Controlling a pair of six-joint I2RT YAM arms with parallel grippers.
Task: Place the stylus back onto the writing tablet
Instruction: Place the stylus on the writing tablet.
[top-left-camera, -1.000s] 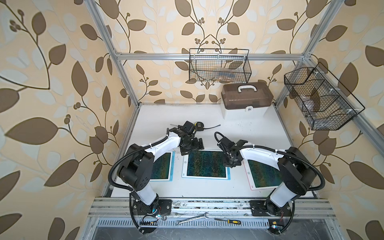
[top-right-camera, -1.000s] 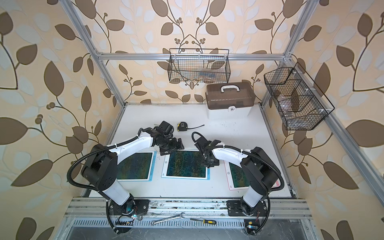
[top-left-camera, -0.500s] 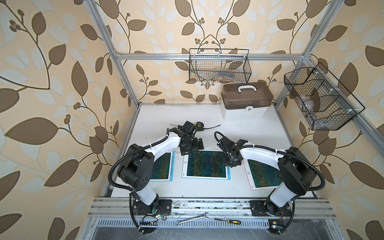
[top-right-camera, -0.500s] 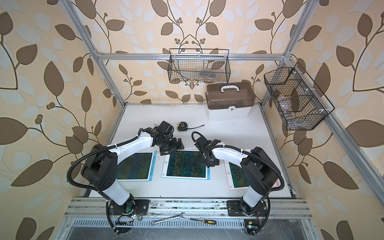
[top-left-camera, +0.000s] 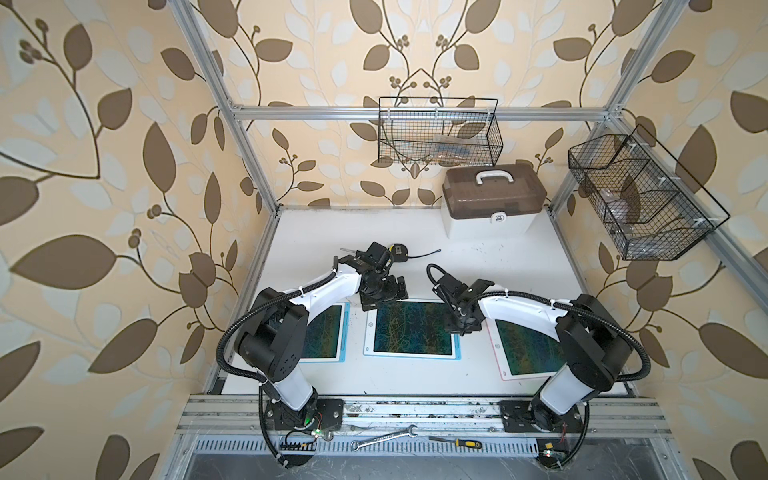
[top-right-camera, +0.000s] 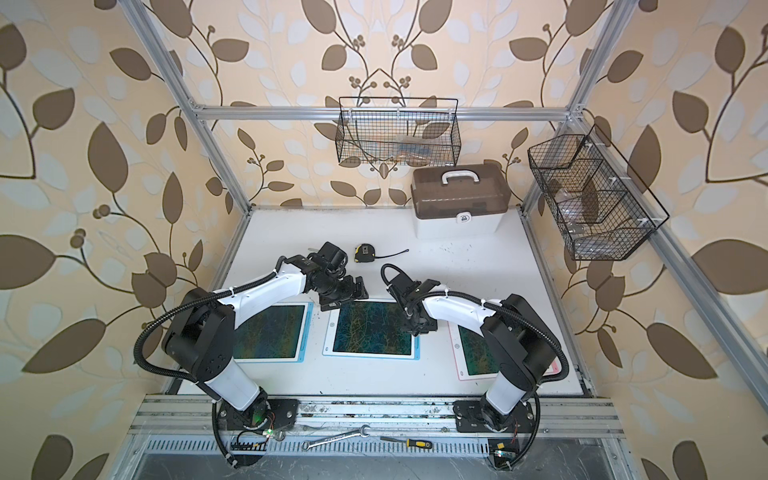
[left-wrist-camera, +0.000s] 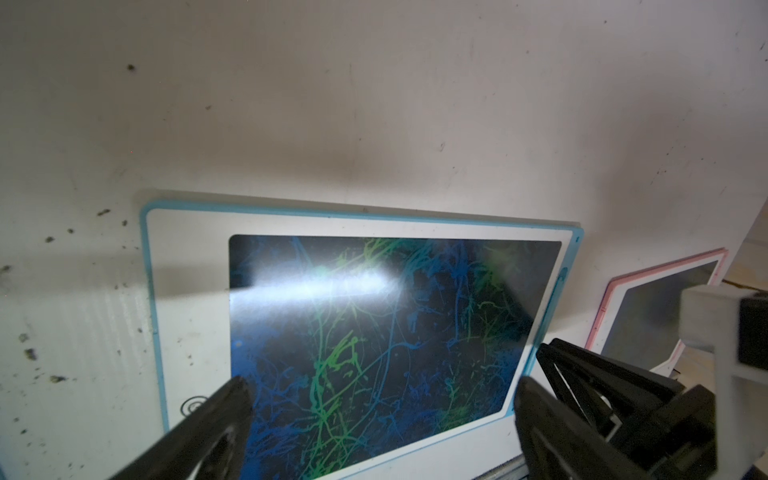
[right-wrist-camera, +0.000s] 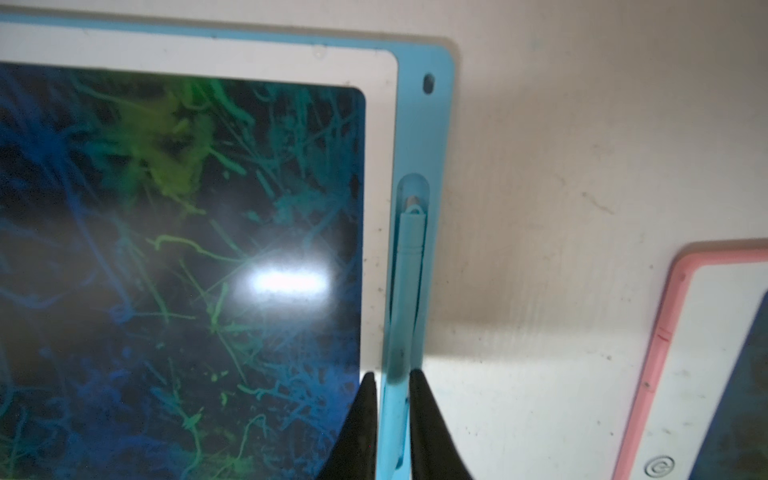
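The writing tablet (top-left-camera: 411, 328) (top-right-camera: 370, 328) has a blue frame and a dark screen covered in scribbles, and lies flat mid-table. The light blue stylus (right-wrist-camera: 409, 270) lies along the slot in the tablet's (right-wrist-camera: 440, 124) side frame, its tip near the slot's end. My right gripper (right-wrist-camera: 392, 374) (top-left-camera: 459, 330) (top-right-camera: 419, 330) is shut narrowly on the stylus's rear part, one black finger on each side. My left gripper (left-wrist-camera: 382, 386) (top-left-camera: 384, 297) (top-right-camera: 343, 297) hangs open and empty over the tablet's (left-wrist-camera: 187, 291) far left corner.
A second blue tablet (top-left-camera: 328, 332) lies under the left arm and a pink-framed one (top-left-camera: 523, 345) (right-wrist-camera: 681, 332) under the right arm. A tape measure (top-left-camera: 397, 249) and a brown-lidded box (top-left-camera: 492, 199) sit further back. Wire baskets (top-left-camera: 438, 133) (top-left-camera: 640, 199) hang on the walls.
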